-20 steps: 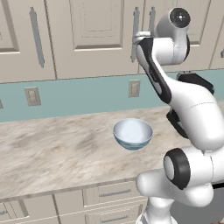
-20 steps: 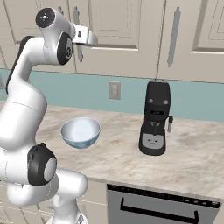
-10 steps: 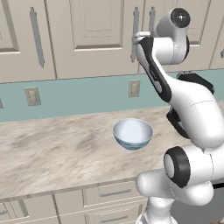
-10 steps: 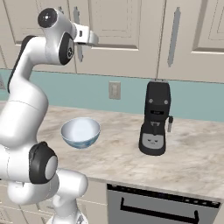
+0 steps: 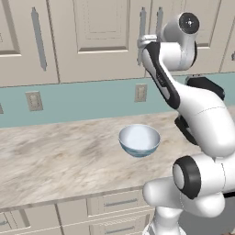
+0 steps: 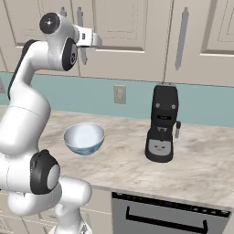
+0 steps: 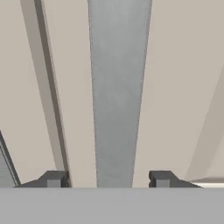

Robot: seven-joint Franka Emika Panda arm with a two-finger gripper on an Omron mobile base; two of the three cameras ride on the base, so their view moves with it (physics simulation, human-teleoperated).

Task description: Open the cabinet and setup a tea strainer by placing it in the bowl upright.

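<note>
Two dark fingertips (image 7: 54, 179) of the gripper (image 7: 107, 180) are standing parted, not yet clamped, either side of the cabinet (image 5: 98, 41) door's vertical grey handle (image 7: 117, 94), straight ahead, above the bowl (image 5: 139, 140).

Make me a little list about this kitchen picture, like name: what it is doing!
cabinet: doors shut, up on the wall
handle: long grey bar, right between the two fingertips
gripper: up at the cabinet door, one fingertip on each side of the handle, gaps visible, not gripping yet
bowl: sits upright on the counter, nothing seen in it
counter: marbled stone top
coffee machine: black, stands on the counter, apart from the bowl
tea strainer: cannot see it
</note>
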